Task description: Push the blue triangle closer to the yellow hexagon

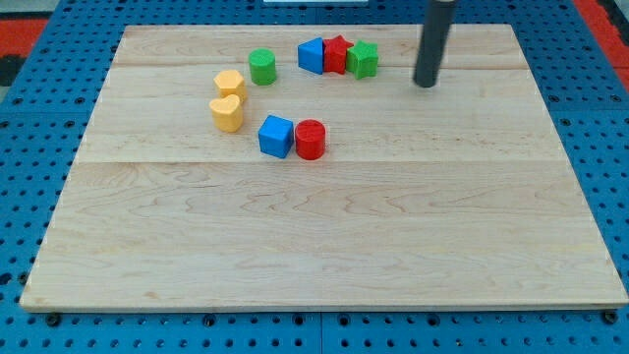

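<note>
Board (324, 236) first: a pale wooden top carrying eight blocks, all in its upper half; no containers are present, so nothing is held inside anything. Your rod ends in my tip (425, 85), which has no jaws and grasps nothing; it rests bare on the wood, well apart from every block.

From my tip, the blue triangle (312, 55) lies at about 9 o'clock, leftmost in a touching row with the red block (337, 53) and the green block (363, 59). The yellow hexagon (229, 83) lies farther on, at about 8 o'clock from the triangle, with the green cylinder (261, 67) between them. Judge that you are already off the row's right end for pushing leftward.

Remaining blocks: yellow heart (226, 113), blue cube (276, 136), red cylinder (310, 139).
</note>
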You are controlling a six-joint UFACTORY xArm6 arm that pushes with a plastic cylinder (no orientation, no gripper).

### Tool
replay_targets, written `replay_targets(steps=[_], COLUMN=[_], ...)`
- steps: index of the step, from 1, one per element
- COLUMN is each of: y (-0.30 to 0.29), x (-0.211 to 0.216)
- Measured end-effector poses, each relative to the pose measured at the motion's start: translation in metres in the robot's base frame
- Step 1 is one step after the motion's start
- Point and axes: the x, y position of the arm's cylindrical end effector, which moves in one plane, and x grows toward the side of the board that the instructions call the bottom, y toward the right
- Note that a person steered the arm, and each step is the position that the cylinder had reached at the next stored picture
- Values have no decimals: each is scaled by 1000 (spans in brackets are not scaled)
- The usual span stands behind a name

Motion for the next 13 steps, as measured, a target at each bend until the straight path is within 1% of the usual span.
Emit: replay_targets(steps=[1,2,3,4,5,6,12,13], y=[-37,-102,-116,-161,-176,-180,-165,-152], x=[-64,-78,-67,-62,-20,16,13,-6])
